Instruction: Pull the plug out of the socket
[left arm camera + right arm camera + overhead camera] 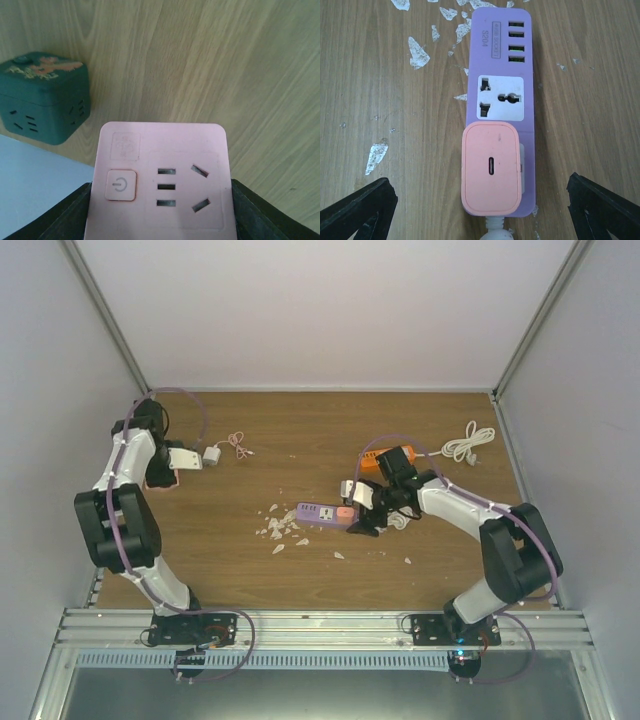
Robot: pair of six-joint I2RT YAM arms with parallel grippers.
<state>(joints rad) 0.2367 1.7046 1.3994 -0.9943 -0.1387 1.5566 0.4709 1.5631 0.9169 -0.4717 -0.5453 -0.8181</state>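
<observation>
Approach step: the right gripper (480, 186) hangs wide open and empty over the pink charger plug (492, 167) seated at the purple power strip's (502, 60) cord end, so it likely must lower, pinch the plug's sides and pull straight off; the left gripper (160, 215) clamps a pink socket block (162, 175)

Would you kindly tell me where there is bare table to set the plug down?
Bare wood lies along the far edge between the pink cable and white cord. Crowded: around the purple power strip, with flakes and the right gripper.
</observation>
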